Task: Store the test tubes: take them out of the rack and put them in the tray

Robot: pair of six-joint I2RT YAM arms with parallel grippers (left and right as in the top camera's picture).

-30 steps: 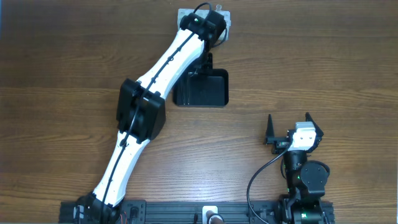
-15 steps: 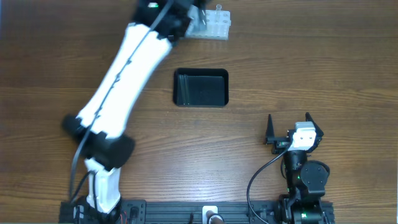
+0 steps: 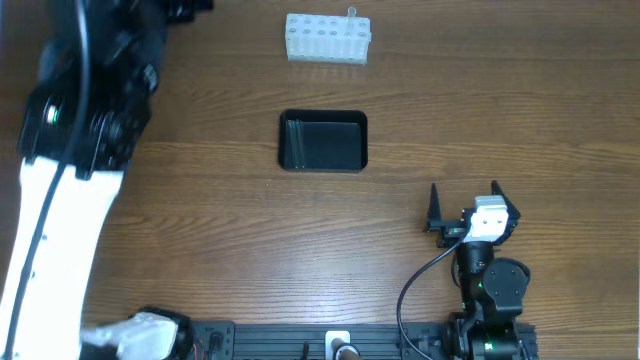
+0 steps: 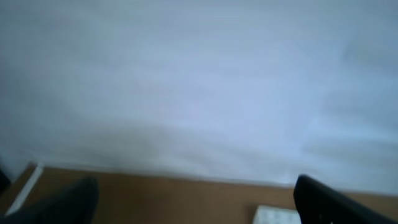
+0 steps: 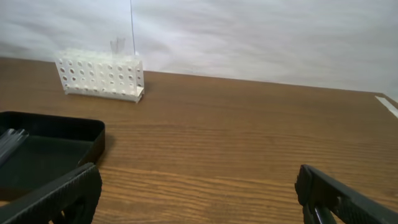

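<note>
Lowering my left tool [image 4: 194, 202], spread apart and empty, carelessly could clip the test tube rack [image 4: 273, 216] ahead, toppling its last test tube [image 3: 352, 13].

Left arm [image 3: 70, 150]: blurred in top view, cut by its left and top edges. Left wrist view blurred throughout. Left pincer [image 4: 196, 183] reads as two dark smears, fingers [image 4: 339, 200] without clear outline. Rack [image 4: 277, 216] cut by the picture's edge, a pale strip only.

Right wrist view: tray [image 5: 93, 134] cut at the edge. Test tubes [image 5: 9, 142] inside clear and faint, count not readable. Rack wells clear enough to tell filled from empty.

Right arm [image 3: 485, 290]: base cut by top view's bottom edge.
</note>
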